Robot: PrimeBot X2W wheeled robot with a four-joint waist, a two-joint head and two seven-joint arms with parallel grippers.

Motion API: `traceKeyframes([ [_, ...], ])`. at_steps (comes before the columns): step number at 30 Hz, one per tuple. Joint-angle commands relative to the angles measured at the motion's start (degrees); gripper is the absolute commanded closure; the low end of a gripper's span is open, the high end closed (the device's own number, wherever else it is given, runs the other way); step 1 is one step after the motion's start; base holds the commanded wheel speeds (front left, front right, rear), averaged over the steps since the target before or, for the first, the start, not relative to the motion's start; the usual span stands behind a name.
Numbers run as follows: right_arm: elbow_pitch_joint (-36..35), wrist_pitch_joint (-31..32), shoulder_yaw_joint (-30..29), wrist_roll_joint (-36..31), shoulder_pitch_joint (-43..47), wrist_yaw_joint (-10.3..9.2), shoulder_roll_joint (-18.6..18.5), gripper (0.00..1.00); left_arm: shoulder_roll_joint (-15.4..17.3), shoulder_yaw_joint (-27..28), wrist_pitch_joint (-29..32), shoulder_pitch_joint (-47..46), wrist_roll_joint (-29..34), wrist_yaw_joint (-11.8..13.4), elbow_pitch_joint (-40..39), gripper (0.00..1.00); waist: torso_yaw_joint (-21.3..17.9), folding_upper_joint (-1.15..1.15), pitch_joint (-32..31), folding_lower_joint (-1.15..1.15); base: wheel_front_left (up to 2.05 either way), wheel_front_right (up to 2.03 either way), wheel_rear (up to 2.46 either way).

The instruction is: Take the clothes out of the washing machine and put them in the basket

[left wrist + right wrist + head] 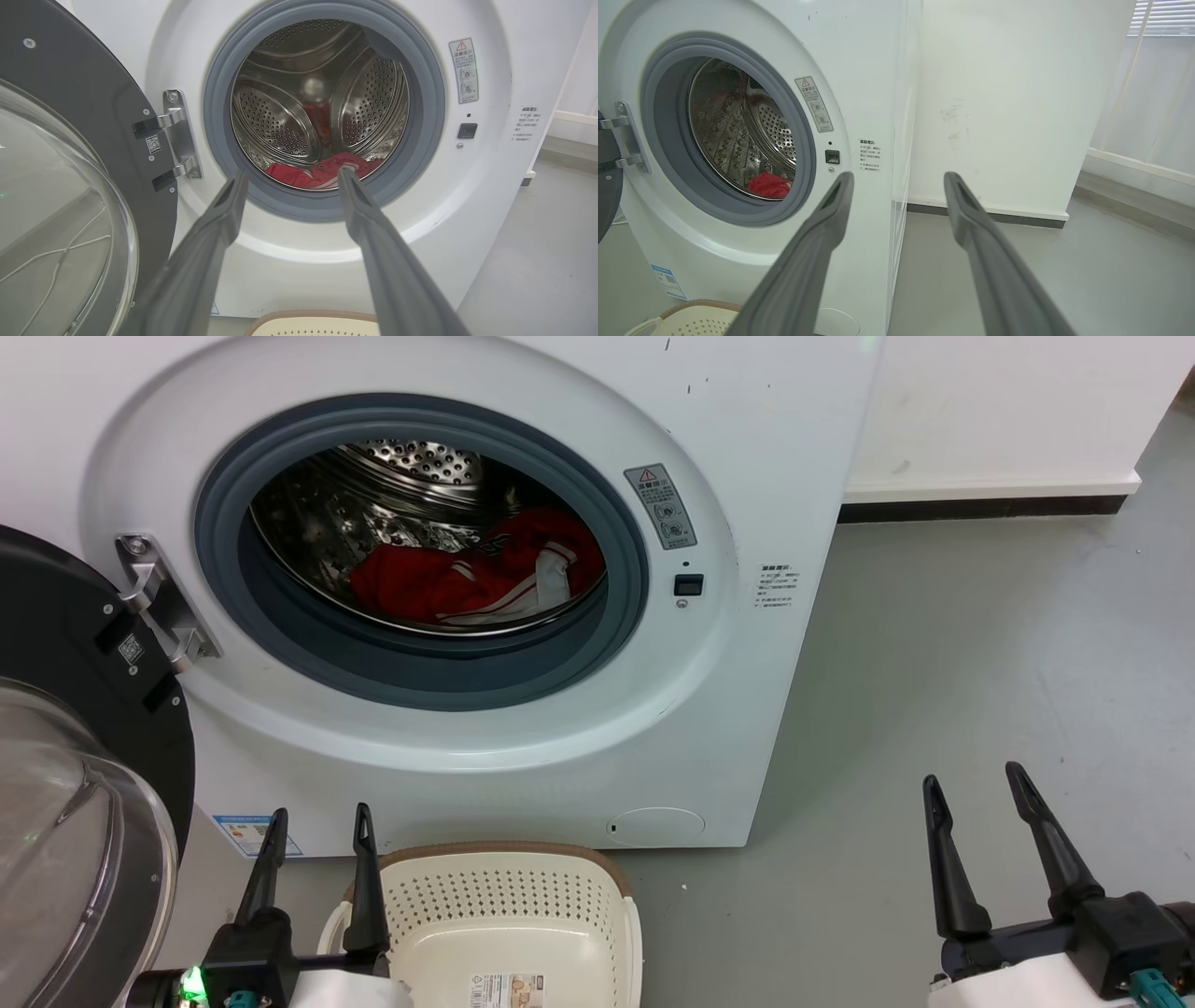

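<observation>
Left pincer (pixel 320 815): two long dark fingers, spread, empty; just beside the near-left rim of the cream perforated plastic laundry basket (pixel 509 852).
Right pincer (pixel 972 777): spread, empty, over grey floor (pixel 934 616), off to the machine's right.
Bright red fabric garment with white striped trim (pixel 448 581): heaped low in the perforated steel drum (pixel 411 457), long axis across the opening; ahead of and above the left pincer, judged the nearer.
Large white front-loading washing machine (pixel 766 709): black-rimmed glass door (pixel 65 607) swung open leftward.
</observation>
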Motion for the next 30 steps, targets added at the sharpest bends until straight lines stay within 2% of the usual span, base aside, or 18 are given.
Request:
traceKeyframes([
  [1,-0.26,-0.12,0.25,-0.56,-0.01,-0.04,-0.15,0.00,-0.10,0.13,-0.16,-0.14,-0.42,0.15,0.15,0.00,-0.09,0.00,0.09,0.00,0.00,0.00,0.00],
  [7,-0.45,-0.12,0.65,-0.85,-0.95,-0.04,-0.15,0.00,-0.08,1.01,-0.16,-2.60,-1.50,-0.64,1.41,0.00,-0.69,0.00,0.91,0.00,0.00,0.00,0.00],
  [16,-1.41,-0.12,1.50,-0.96,-3.76,-0.04,-0.13,0.00,1.74,5.31,-0.16,-11.98,-0.65,-5.54,6.76,0.00,-3.93,0.00,5.40,0.00,0.00,0.00,0.00],
  [21,-2.45,-0.12,1.82,-0.49,-6.85,-0.04,-0.12,0.00,4.06,6.90,-0.16,-20.54,-0.57,-7.22,12.36,0.00,-6.66,0.00,10.96,0.00,0.00,0.00,0.00],
  [30,-5.22,-0.12,1.38,1.92,-13.85,-0.04,-0.08,0.00,11.27,5.75,-0.16,-39.58,1.06,-9.02,24.77,0.00,-11.85,0.00,23.35,0.00,0.00,0.00,0.00],
])
